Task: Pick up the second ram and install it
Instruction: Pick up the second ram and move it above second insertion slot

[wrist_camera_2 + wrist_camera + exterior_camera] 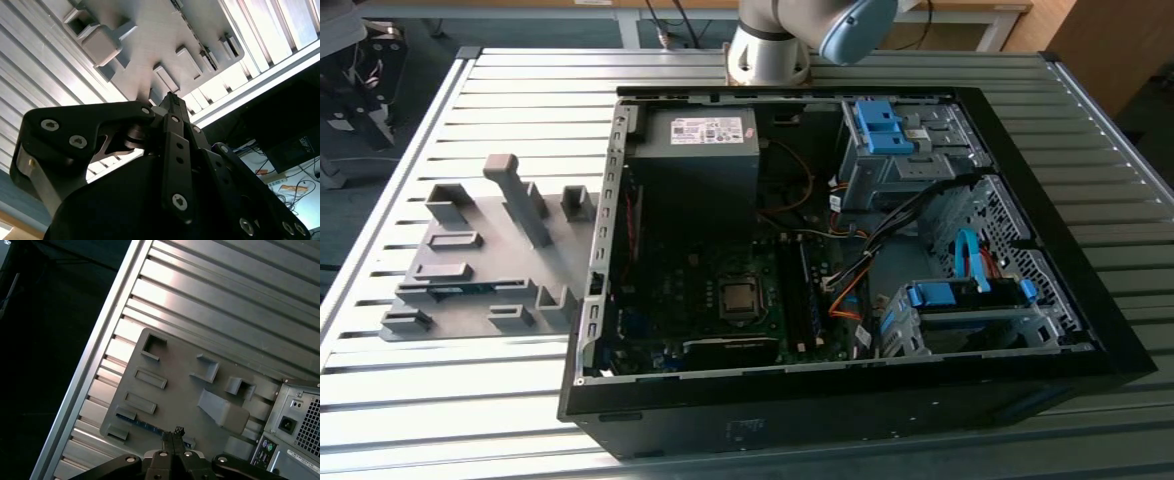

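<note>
The second ram (pixel 142 422) is a thin dark board with blue marks, lying on edge in a slot of the grey fixture plate (pixel 175 365). In the exterior view the ram (pixel 464 290) shows as a dark-and-blue strip in the fixture (pixel 480 250) at that view's left, beside the open computer case (pixel 854 250). My gripper (pixel 174 433) hangs well above the fixture, its two fingers pressed together with nothing between them. In the second wrist view the gripper (pixel 170 98) points at the fixture's grey blocks (pixel 100 42).
The fixture carries several upright grey blocks, the tallest (pixel 520 200) near its middle. The case's metal wall (pixel 603 250) rises just beside the fixture. The slatted metal table (pixel 520 90) ends at a rail (pixel 100 355) close to the fixture. The arm's base (pixel 767 50) stands behind the case.
</note>
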Controlling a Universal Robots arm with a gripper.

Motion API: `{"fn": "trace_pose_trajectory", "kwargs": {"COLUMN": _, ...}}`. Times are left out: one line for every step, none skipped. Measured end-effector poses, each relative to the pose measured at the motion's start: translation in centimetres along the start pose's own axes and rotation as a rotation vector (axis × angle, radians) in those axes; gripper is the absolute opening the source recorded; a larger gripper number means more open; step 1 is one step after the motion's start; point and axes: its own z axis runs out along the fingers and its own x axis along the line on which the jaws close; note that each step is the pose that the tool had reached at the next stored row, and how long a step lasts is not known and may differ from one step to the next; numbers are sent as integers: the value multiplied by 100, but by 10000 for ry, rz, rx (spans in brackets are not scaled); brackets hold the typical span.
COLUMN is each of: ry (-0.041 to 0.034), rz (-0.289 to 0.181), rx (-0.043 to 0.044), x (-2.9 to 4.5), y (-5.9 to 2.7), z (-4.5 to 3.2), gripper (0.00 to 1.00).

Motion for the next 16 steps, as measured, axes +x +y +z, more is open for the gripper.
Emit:
{"fn": "trace_pose_trajectory", "kwargs": {"ry": 0, "rz": -4, "rx": 0, "x": 0, "y": 0, "z": 0, "gripper": 11}}
{"fn": "trace_pose_trajectory", "kwargs": {"ry": 0, "rz": -16, "rx": 0, "x": 0, "y": 0, "z": 0, "gripper": 11}}
{"fn": "trace_pose_trajectory", "kwargs": {"ry": 1, "rz": -36, "rx": 0, "x": 0, "y": -1, "z": 0, "gripper": 11}}
{"fn": "trace_pose_trajectory", "kwargs": {"ry": 1, "rz": -70, "rx": -1, "x": 1, "y": -2, "z": 0, "gripper": 11}}
{"fn": "trace_pose_trajectory", "kwargs": {"ry": 3, "rz": -107, "rx": -2, "x": 1, "y": -4, "z": 0, "gripper": 11}}
{"fn": "trace_pose_trajectory", "kwargs": {"ry": 4, "rz": -144, "rx": -3, "x": 2, "y": -4, "z": 0, "gripper": 11}}
{"fn": "trace_pose_trajectory", "kwargs": {"ry": 4, "rz": -180, "rx": -3, "x": 2, "y": -5, "z": 0, "gripper": 11}}
{"fn": "trace_pose_trajectory", "kwargs": {"ry": 5, "rz": -214, "rx": -4, "x": 2, "y": -6, "z": 0, "gripper": 11}}
{"fn": "trace_pose_trajectory", "kwargs": {"ry": 6, "rz": -248, "rx": -4, "x": 3, "y": -7, "z": 0, "gripper": 11}}
{"fn": "trace_pose_trajectory", "kwargs": {"ry": 6, "rz": -280, "rx": -5, "x": 3, "y": -8, "z": 0, "gripper": 11}}
{"fn": "trace_pose_trajectory", "kwargs": {"ry": 7, "rz": -315, "rx": -6, "x": 4, "y": -9, "z": 0, "gripper": 11}}
{"fn": "trace_pose_trajectory", "kwargs": {"ry": 8, "rz": -346, "rx": -6, "x": 4, "y": -10, "z": 0, "gripper": 11}}
{"fn": "trace_pose_trajectory", "kwargs": {"ry": 8, "rz": -375, "rx": -7, "x": 5, "y": -11, "z": 0, "gripper": 11}}
{"fn": "trace_pose_trajectory", "kwargs": {"ry": 9, "rz": -401, "rx": -7, "x": 6, "y": -13, "z": 0, "gripper": 11}}
{"fn": "trace_pose_trajectory", "kwargs": {"ry": 10, "rz": -430, "rx": -7, "x": 6, "y": -14, "z": 0, "gripper": 11}}
{"fn": "trace_pose_trajectory", "kwargs": {"ry": 10, "rz": -460, "rx": -8, "x": 7, "y": -16, "z": 0, "gripper": 11}}
